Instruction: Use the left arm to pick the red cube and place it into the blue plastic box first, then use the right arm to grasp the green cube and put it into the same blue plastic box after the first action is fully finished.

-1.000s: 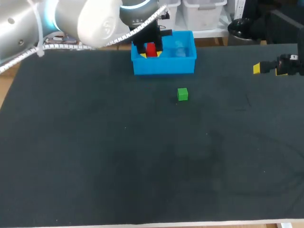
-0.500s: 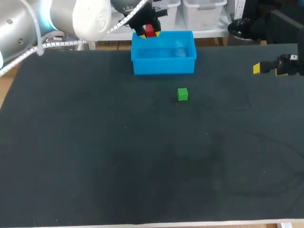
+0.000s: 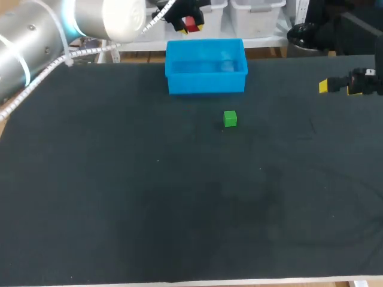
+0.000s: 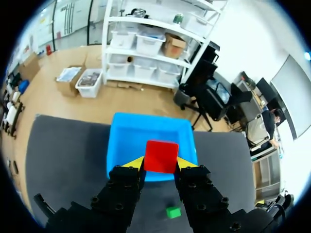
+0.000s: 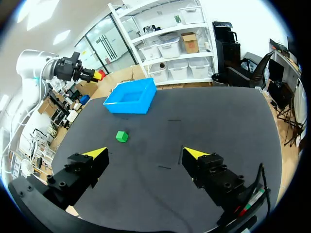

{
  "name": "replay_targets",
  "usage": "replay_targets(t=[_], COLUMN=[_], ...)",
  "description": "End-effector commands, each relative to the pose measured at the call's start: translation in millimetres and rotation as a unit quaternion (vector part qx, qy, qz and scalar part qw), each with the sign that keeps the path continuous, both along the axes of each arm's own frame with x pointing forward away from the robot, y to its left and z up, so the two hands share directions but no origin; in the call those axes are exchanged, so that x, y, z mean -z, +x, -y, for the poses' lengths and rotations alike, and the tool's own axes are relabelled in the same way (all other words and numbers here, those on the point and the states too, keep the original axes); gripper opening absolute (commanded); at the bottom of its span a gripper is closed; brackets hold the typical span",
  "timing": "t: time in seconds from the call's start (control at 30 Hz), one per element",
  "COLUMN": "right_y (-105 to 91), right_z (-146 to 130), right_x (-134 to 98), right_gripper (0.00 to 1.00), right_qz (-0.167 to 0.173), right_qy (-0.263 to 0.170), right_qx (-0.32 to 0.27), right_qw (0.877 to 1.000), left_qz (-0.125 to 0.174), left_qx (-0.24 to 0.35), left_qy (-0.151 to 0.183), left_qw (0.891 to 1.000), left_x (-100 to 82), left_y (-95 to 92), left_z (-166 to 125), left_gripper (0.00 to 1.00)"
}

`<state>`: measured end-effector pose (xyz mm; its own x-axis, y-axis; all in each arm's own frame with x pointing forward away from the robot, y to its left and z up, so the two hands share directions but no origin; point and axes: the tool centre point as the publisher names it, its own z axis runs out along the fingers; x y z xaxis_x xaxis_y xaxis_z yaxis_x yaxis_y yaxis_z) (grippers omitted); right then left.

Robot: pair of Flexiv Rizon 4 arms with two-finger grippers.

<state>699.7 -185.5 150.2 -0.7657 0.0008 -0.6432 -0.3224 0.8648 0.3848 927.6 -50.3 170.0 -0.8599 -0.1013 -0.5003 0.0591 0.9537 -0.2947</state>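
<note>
In the last sec my left tool (image 3: 187, 24) went from down inside the blue plastic box (image 3: 206, 82) to up and out of it, w/ the red cube (image 3: 190, 23) never let go. It now hangs high, past the box's 11 o'clock corner in the head view. The left wrist view shows both yellow tips pressed on the cube's sides, i.e. still clamped, w/ the box open below and ahead.

My read: step 1 isn't done. The cube dipped in but didn't stay, so the drop has to be redone, and the right arm shouldn't start yet.

The right tool (image 3: 340, 87) hasn't budged. It's at approx. 2 o'clock by the desk's edge, fingers wide apart, holding nothing. The green cube (image 3: 230, 118) is unmoved too: on the desk just off the box at 5 o'clock, not touching it, well apart from the right tool.

The desk (image 3: 119, 191) has a dark matte cover, flat, w/ a few faint scuffs. The box sits at 12 o'clock near the far edge, its visible inside showing only blue.
</note>
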Motion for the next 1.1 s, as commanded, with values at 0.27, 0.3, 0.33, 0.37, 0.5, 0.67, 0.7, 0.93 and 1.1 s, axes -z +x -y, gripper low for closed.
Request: replay_targets(t=[0.27,0.3,0.33,0.37,0.5,0.67,0.7,0.93,1.1], right_y=[0.1,0.1,0.1,0.1,0.1,0.1,0.1,0.1,0.1], right_z=[-0.1,-0.1,-0.1,-0.1,-0.1,-0.1,-0.1,-0.1,-0.1], right_x=[0.1,0.1,0.1,0.1,0.1,0.1,0.1,0.1,0.1], right_gripper=[1.00,1.00,1.00,1.00,1.00,1.00,1.00,1.00,1.00], right_qz=[0.000,0.000,0.000,0.000,0.000,0.000,0.000,0.000,0.000], right_qy=[-0.001,-0.001,-0.001,-0.001,-0.001,-0.001,-0.001,-0.001,-0.001], right_qx=[0.000,0.000,0.000,0.000,0.000,0.000,0.000,0.000,0.000], right_qw=[1.000,1.000,1.000,1.000,1.000,1.000,1.000,1.000,1.000], left_qz=[-0.036,-0.041,-0.046,-0.049,-0.061,-0.075,-0.077,-0.086,-0.089], left_qx=[0.016,0.014,0.014,0.013,0.011,0.007,0.005,-0.006,-0.008], left_qy=[-0.030,-0.029,-0.031,-0.032,-0.031,-0.030,-0.030,-0.026,-0.022], left_qw=[0.999,0.999,0.998,0.998,0.998,0.997,0.997,0.996,0.996], left_x=[20.7,23.7,26.7,30.7,43.6,59.4,60.5,71.7,72.9], left_y=[24.4,24.0,23.5,23.2,21.4,21.7,21.8,25.7,27.5], left_z=[1.4,1.3,1.1,0.5,0.0,-0.9,-1.1,-5.5,-7.2], left_gripper=[0.00,0.00,0.00,0.00,0.00,0.00,0.00,0.00,0.00])
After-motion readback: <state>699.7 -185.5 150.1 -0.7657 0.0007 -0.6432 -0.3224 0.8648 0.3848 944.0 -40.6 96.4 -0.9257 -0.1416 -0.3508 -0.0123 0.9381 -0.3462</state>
